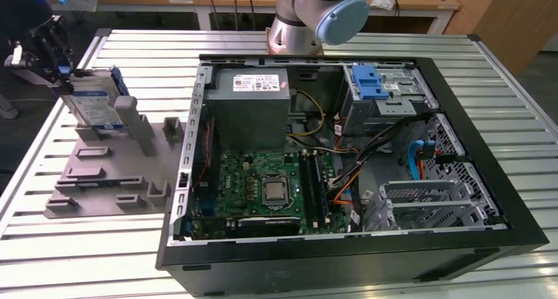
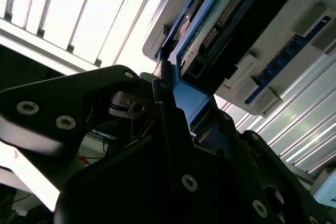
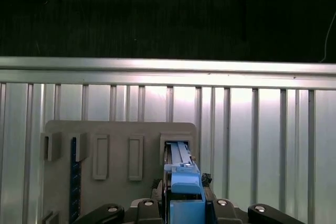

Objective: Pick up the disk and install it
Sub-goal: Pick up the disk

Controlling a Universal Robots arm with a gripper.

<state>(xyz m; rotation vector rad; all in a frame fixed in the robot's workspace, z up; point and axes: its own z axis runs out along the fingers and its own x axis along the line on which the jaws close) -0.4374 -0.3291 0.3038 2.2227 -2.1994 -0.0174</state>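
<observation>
The disk [image 1: 94, 104] stands on edge, long axis near vertical; fingers [image 2: 166, 115] clamp its top.

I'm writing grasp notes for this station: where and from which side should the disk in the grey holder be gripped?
By its free upper end, on the blue bracket, pinching across its thickness from above. The disk stands on edge in the grey holder, lower end slotted, so the upper end is exposed. The tool is shut on it there.

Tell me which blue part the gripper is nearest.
The disk standing upright on the grey stand, outside the computer case; the gripper clasps its blue bracket. The blue latch sits inside the case, far off.
</observation>
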